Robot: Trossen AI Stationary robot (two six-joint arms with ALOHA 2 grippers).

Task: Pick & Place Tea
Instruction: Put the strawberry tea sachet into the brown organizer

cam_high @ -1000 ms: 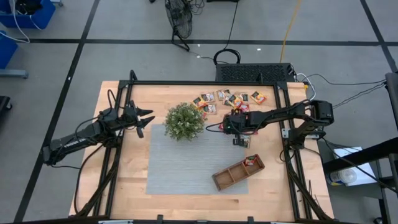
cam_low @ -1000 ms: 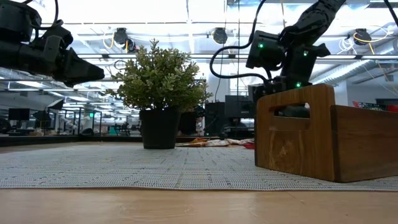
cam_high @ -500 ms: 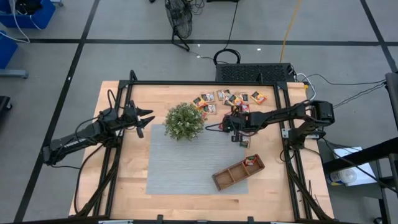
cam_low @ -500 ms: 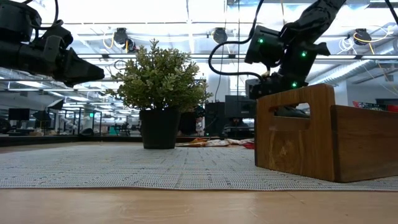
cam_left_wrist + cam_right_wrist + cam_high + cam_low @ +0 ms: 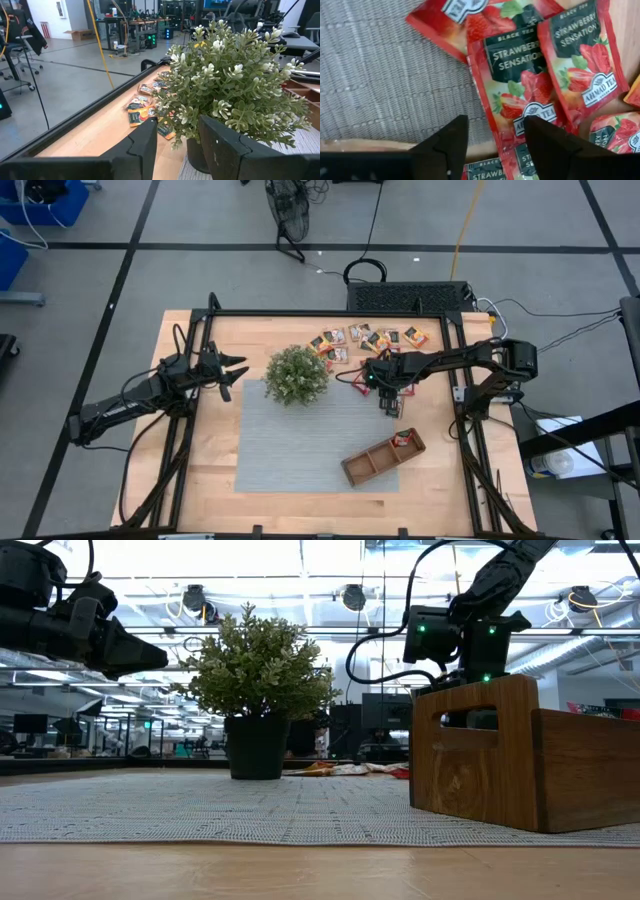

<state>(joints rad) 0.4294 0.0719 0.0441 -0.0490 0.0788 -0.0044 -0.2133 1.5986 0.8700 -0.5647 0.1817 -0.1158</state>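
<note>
Reading "STRAWBERRY SENSATION", "AHMAD TEA" on red tea sachets [image 5: 530,75]; right hand [image 5: 492,132] fingers apart above them.

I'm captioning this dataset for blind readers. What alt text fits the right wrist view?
Red strawberry black tea sachets lie overlapping, partly on a grey woven mat and partly on bare wood, seen close from above. The right gripper hangs open over them, holding nothing.
</note>
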